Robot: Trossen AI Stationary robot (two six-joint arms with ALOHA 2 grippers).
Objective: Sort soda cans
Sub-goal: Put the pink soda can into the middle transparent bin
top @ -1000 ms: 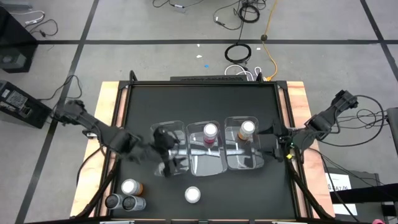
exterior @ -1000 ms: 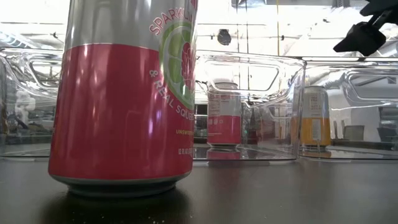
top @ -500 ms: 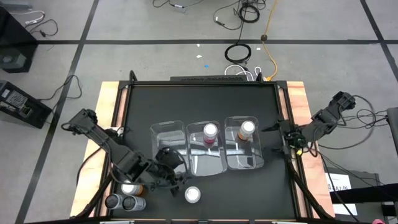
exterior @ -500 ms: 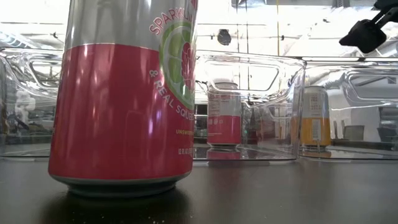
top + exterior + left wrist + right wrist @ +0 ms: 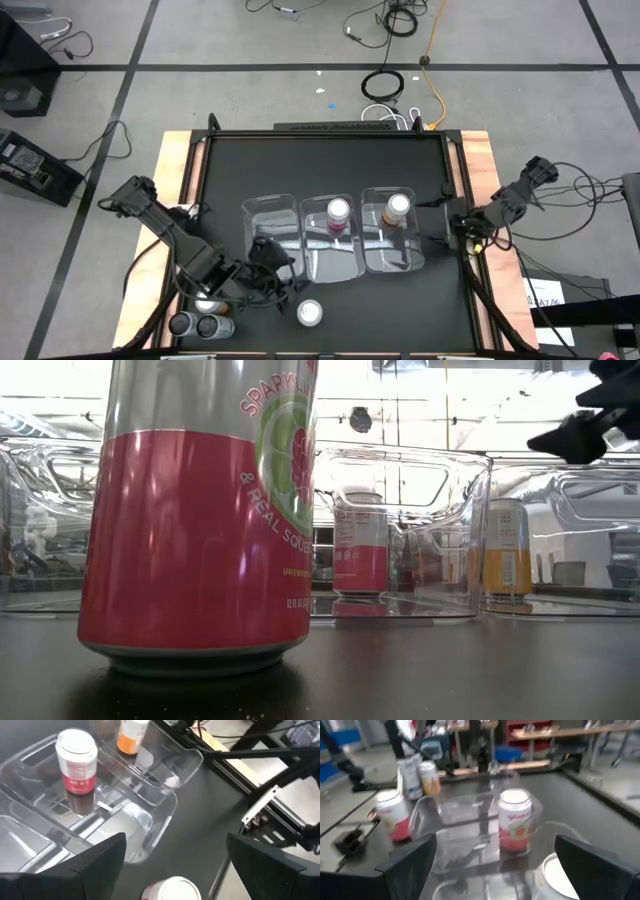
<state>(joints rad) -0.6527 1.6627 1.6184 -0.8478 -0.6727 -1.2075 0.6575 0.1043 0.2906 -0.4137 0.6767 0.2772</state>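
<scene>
Bench [image 5: 230, 170] black, wood-tone edges. Bins [image 5: 270, 222] clear. Near can [image 5: 205, 510] pink-red body, silver upper band, green-and-pink fruit emblem. Middle-bin can [image 5: 339, 213] red-pink, white top. Right-bin can [image 5: 398, 209] orange.

Three clear bins [image 5: 335, 268] block mid-table; bare mat [image 5: 330, 165] behind lies open.

Setting: a robotics lab or workshop. The black surface [image 5: 330, 160] stands on a grey tiled floor [image 5: 250, 90] marked with dark lines. Loose cables [image 5: 385, 85] lie coiled on the floor behind it, and an orange cord [image 5: 436, 60] runs beside them. Black equipment boxes [image 5: 30, 165] sit to one side. Beyond the surface, shelving [image 5: 560, 732] and blue bins [image 5: 507, 754] show.
</scene>
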